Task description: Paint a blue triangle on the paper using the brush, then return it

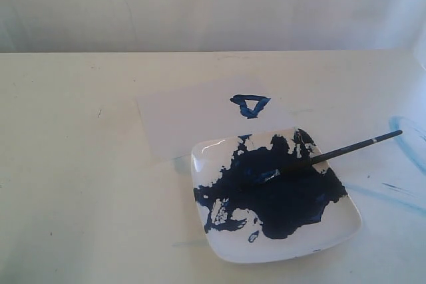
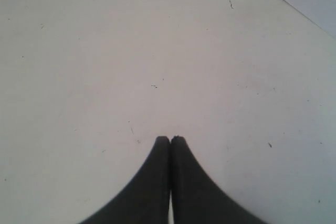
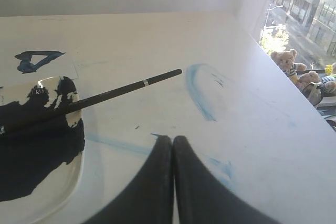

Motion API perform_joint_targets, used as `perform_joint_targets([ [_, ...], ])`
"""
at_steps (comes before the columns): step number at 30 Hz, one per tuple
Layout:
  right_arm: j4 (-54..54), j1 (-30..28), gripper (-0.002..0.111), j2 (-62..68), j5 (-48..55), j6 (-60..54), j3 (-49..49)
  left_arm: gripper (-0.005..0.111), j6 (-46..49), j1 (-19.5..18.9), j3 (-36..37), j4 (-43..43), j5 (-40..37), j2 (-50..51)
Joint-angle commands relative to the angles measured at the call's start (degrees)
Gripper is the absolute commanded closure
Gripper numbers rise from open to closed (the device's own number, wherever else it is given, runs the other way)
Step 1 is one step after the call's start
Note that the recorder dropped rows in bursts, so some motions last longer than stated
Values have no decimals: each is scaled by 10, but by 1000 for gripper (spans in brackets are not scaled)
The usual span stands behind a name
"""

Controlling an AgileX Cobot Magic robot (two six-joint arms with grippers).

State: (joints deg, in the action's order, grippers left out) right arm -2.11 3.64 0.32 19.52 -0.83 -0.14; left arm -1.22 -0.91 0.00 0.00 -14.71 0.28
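The brush [image 1: 346, 148] lies with its tip in the plate's [image 1: 286, 252] paint and its handle slanting right and far over the rim, probably nearer the right gripper [image 3: 173, 139], which is pressed shut and empty, like the left gripper [image 2: 169, 139].

I take the plate [image 1: 333, 237] as my mark, sitting on the surface [image 1: 80, 184]. The paper [image 1: 180, 121] lies flat behind it, its near edge meeting the plate's far rim and reaching past the plate's left side. The triangle [image 1: 250, 105] is on the paper, just behind the plate. The brush [image 1: 346, 149] rests with its tip in the plate's paint pool [image 1: 279, 197], handle crossing the right rim and sticking out beyond it. Smears [image 1: 407, 139] lie on the surface right of the plate.
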Motion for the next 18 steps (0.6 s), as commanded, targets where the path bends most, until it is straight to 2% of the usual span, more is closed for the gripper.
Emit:
perform_joint_targets([
  [1, 0, -3, 108, -3, -3, -2, 1, 107, 0, 0, 0, 0, 0, -3],
  [6, 0, -3, 108, -3, -3, -2, 1, 107, 0, 6, 0, 4, 0, -3],
  [12, 0, -3, 108, -3, -3, -2, 1, 107, 0, 63, 0, 4, 0, -3],
  [18, 0, -3, 108, -3, -3, -2, 1, 107, 0, 70, 0, 4, 0, -3],
])
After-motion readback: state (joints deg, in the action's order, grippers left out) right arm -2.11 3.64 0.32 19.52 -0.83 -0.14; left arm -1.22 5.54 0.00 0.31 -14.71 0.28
